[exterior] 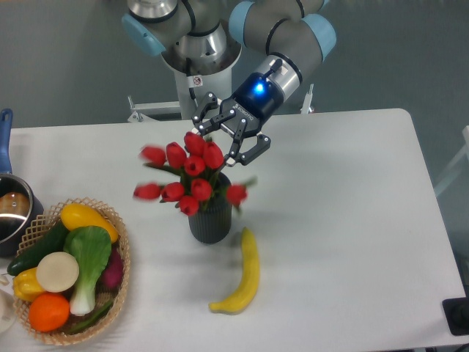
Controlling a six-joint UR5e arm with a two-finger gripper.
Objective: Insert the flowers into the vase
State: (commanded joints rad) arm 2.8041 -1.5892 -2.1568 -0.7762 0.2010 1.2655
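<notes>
Standing upright near the middle of the white worktop (352,220), the dark ribbed vase (210,224) holds the flowers (187,174), whose stems go down into its round mouth. The red tulip buds spread above and to the left of the rim, and several look blurred, the leftmost ones most of all. One bud hangs just over the right edge of the vase.

Above and behind the bunch, the claw (229,136) hangs with its two black fingers spread apart and nothing between them; it has let go. Its fingertips sit close to the topmost buds, though I cannot tell whether they touch. A blue light glows on the wrist just behind the claw.

A yellow banana (244,275) lies on the worktop just right of and in front of the vase, apart from it. At the left front, a woven basket (122,271) carries vegetables and fruit. A steel pot (12,213) with a blue handle sits at the left edge, partly cut off.
</notes>
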